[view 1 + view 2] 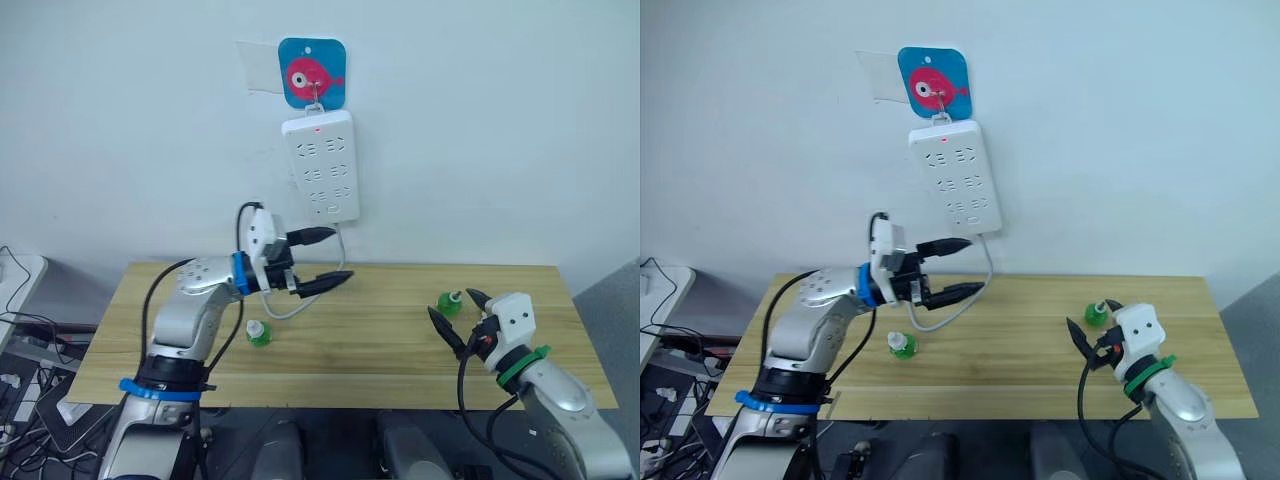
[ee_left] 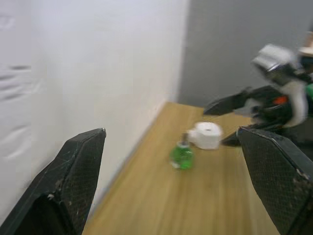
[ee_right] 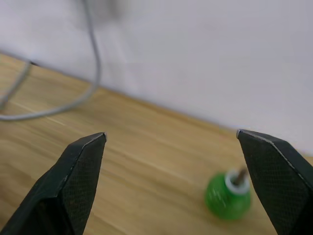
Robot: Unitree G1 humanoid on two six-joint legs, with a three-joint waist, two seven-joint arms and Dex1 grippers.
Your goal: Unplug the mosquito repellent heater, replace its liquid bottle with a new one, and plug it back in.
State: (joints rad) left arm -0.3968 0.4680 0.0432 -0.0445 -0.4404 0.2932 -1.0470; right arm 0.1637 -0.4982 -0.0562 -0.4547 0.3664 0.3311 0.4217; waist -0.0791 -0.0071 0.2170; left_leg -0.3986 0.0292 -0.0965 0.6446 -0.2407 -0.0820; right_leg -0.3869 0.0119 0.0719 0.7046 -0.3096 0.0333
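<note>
Here the small white rounded plastic heater [image 2: 207, 135] lies on the wooden surface [image 1: 380, 345] near its far right edge, touching the tiny translucent green bare-necked bottle [image 1: 449, 303]. The capped tiny green bottle [image 1: 259, 334] stands left of centre, with open wood between them. The left hand [image 1: 330, 258], released, hovers below the long white wall-hung power strip [image 1: 322, 165]. The right hand [image 1: 455, 315], released, is just beside the bare-necked bottle.
</note>
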